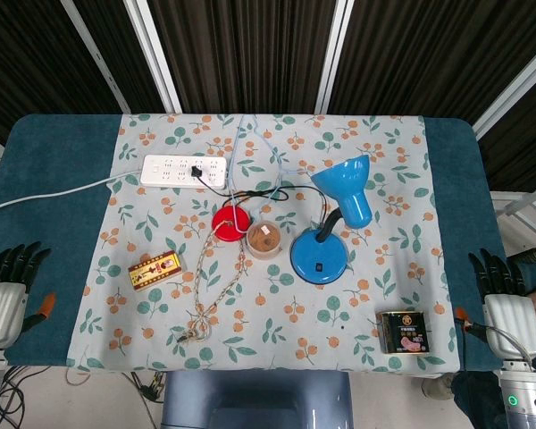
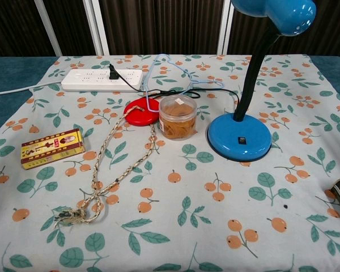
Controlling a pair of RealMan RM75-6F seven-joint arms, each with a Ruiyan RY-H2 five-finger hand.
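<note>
Dark slatted panels with white framing form the background; below them a teal worktop [image 1: 58,170] carries a floral cloth [image 1: 375,295] printed with leaves and orange berries.

Left robot hand [image 1: 13,277]: at the worktop's left edge, fingers extended and slightly apart, holding nothing and clear of the cloth. Nearest object: a red-and-gold flat box [image 1: 155,270], lying flat, well apart from the hand.

Right robot hand [image 1: 500,288]: at the right edge, fingers likewise extended and parted, holding nothing. Nearest object: a dark rectangular tin [image 1: 404,332] near the cloth's front right corner, near the hand but not touching it; the chest view shows only its edge.

Centre group: a blue desk lamp [image 1: 330,237] with round base and black gooseneck, shade tipped toward the rear; just left of its base, a clear lidded tub of rubber bands [image 2: 177,117]; touching or just beside that, a red round disc [image 2: 142,110]. A braided cord [image 2: 105,170] runs from the disc toward the front edge and ends in a knot. A white power strip [image 1: 184,170] lies at the rear left with one black plug inserted; thin cables loop between it and the lamp.

Judged stage: both hands at rest, no approach begun. Any first move would call for a long inward reach, the tin and the box being the closest candidates.
</note>
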